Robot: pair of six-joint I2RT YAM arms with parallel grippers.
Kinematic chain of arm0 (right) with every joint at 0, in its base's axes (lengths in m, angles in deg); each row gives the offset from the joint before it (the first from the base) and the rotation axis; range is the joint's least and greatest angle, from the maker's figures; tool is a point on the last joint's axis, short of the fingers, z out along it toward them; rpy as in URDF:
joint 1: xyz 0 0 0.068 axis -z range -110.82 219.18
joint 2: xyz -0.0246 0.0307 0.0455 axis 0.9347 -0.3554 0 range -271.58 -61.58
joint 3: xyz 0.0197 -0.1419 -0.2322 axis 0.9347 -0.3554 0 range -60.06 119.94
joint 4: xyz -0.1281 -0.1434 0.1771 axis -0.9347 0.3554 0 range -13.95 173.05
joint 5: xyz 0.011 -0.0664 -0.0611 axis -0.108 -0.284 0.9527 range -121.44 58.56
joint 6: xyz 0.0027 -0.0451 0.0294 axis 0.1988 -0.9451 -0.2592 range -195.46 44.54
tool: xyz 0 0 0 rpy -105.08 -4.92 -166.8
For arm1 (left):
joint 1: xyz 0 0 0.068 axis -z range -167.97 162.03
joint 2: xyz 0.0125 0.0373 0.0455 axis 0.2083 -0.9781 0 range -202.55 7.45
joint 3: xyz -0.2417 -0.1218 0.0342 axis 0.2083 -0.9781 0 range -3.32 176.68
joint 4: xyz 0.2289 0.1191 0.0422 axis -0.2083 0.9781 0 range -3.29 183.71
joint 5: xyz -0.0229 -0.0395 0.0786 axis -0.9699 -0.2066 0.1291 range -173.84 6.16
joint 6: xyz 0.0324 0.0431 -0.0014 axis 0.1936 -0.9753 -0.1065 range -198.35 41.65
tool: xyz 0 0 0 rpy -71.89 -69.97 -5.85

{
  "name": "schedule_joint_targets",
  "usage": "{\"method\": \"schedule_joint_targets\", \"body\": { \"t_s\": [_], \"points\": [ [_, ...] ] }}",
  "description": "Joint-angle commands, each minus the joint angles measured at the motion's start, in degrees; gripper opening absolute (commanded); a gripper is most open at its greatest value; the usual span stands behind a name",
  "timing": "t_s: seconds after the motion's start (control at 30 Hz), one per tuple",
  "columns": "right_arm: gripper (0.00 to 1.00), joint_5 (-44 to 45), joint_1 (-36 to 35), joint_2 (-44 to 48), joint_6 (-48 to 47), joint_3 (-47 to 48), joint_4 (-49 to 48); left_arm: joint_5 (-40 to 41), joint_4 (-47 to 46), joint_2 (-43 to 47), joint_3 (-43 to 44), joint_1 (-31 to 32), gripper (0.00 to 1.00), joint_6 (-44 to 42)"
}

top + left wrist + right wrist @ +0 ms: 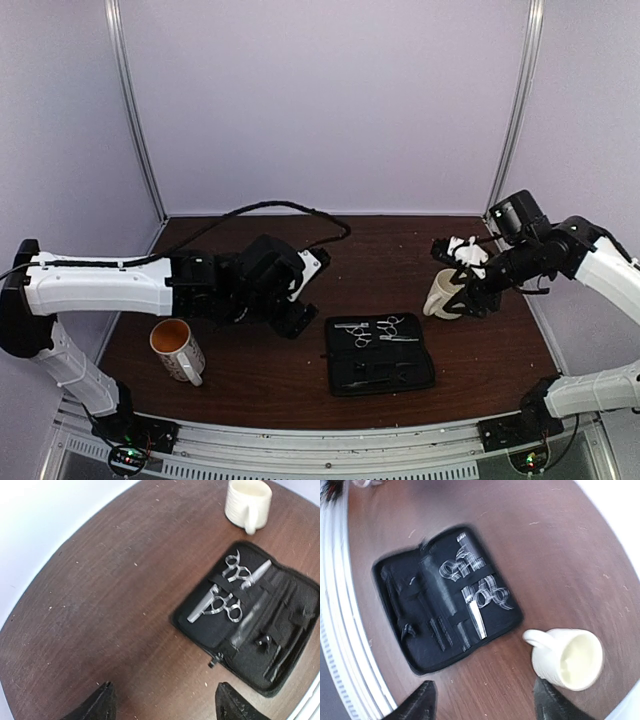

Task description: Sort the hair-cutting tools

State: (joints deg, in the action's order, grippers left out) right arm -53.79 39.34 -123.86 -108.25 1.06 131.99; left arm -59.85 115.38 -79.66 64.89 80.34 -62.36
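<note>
**Both claws empty, scissors in the case**

Left claw (pixel 162 706) spread wide, holding nothing, over the wood-grain counter (pixel 100 605). Centre: soft black fabric case (pixel 410 380) lying open, with two slim shiny steel scissors (pixel 222 607), ring-handled, side by side in one half, seemingly under a strap. Right claw (pixel 480 704) likewise released, near a ribbed cream mug (pixel 572 660). Best bet: pinch across the rings, draw out along the blades; thin flat metal slips

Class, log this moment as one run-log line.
left pincer: open, empty | right pincer: open, empty | scissors: both lying in open case
</note>
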Motion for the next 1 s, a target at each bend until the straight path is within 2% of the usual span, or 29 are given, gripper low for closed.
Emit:
{"method": "schedule_joint_targets", "body": {
  "t_s": [0.0, 0.07, 0.17, 0.3, 0.43, 0.67, 0.97],
  "points": [
    [0.98, 1.72, 3.8, 5.73, 7.41, 0.09, -10.52, -5.24, -2.7, -0.83, 5.53, -4.91, 0.71, -1.34],
    [1.0, -2.44, 5.17, 6.61, 9.33, -2.24, -12.9, -6.03, -2.54, -3.31, 9.11, -7.54, 0.7, -0.94],
    [1.0, -9.35, 5.12, 5.38, 5.8, -4.69, -11.15, -8.44, -6.02, -6.49, 11.79, -9.71, 0.69, -1.42],
    [0.92, -12.44, 4.22, 5.25, 2.87, -7.33, -9.65, -16.44, -7.02, -12.24, 16.02, -13.12, 0.67, 0.44],
    [0.85, -9.76, 0.72, 8.52, -1.71, -12.12, -10.07, -26.18, -6.03, -17.96, 19.72, -15.74, 0.65, 2.25],
    [0.75, -3.26, -8.76, 8.99, -10.07, -19.86, -11.05, -37.39, -6.53, -25.9, 22.61, -19.25, 0.64, 8.57],
    [0.63, 6.92, -18.88, 0.81, -13.26, -23.68, -15.99, -43.57, -10.28, -30.65, 22.11, -21.28, 0.66, 7.84]
  ]
}}
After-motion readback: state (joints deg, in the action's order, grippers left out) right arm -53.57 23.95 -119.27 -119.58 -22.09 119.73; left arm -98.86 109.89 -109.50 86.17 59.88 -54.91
